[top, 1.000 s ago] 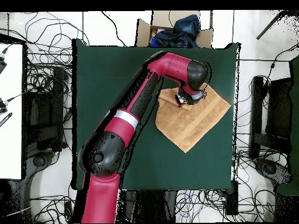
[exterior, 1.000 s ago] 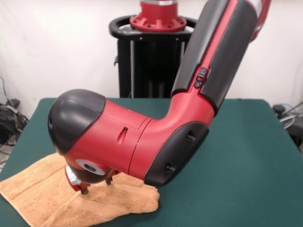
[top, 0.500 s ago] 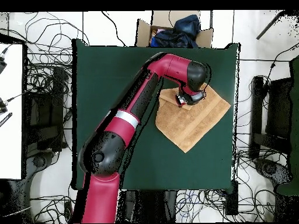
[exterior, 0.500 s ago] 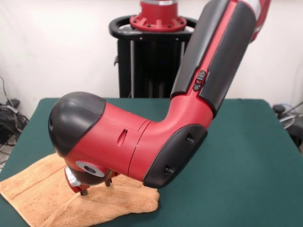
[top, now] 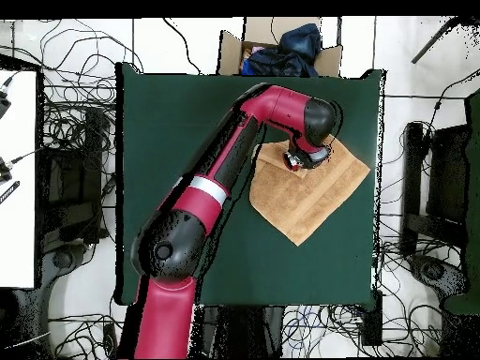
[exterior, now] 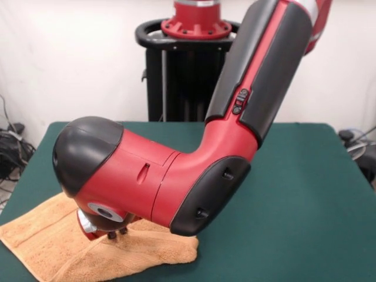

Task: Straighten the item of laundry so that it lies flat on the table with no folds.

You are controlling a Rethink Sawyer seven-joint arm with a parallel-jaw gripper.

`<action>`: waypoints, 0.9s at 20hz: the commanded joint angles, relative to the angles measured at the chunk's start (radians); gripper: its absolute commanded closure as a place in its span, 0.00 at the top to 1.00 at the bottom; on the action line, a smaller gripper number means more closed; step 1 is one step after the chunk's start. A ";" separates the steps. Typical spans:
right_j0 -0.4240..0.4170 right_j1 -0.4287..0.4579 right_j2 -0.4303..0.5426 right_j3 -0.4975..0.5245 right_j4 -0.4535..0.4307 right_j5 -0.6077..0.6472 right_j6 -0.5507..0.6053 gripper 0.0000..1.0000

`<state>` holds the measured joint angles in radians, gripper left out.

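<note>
The item of laundry, a peach terry towel [exterior: 53,249], lies at the near left corner of the green table [exterior: 294,194], with a thick folded edge along its right side. From above the towel [top: 309,197] looks like a skewed rectangle on the table [top: 169,141]. My gripper [exterior: 117,233] points down under the red wrist. Its two dark fingertips stand close together, pressed into the cloth in from the towel's near edge. In the overhead view the gripper [top: 300,158] sits over the towel's upper corner area. The wrist hides the cloth directly beneath it.
The arm's red and black elbow [exterior: 200,182] hangs low over the table's middle. A cardboard box [top: 281,49] holding dark blue cloth stands just off the table's edge in the overhead view. Cables cover the floor around the table.
The two fingertips, apart a second ago, have drawn together on the towel. The wrist has shifted slightly left and lower in the front view.
</note>
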<state>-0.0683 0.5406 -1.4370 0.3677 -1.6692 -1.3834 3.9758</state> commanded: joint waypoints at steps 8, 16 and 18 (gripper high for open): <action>-0.014 0.087 0.085 -0.092 0.090 -0.006 0.157 0.00; 0.007 0.050 0.129 -0.038 0.142 0.146 0.077 0.00; 0.015 0.022 0.171 -0.011 0.184 0.199 0.029 0.00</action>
<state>-0.0713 0.5366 -1.4303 0.3679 -1.6621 -1.3797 3.9758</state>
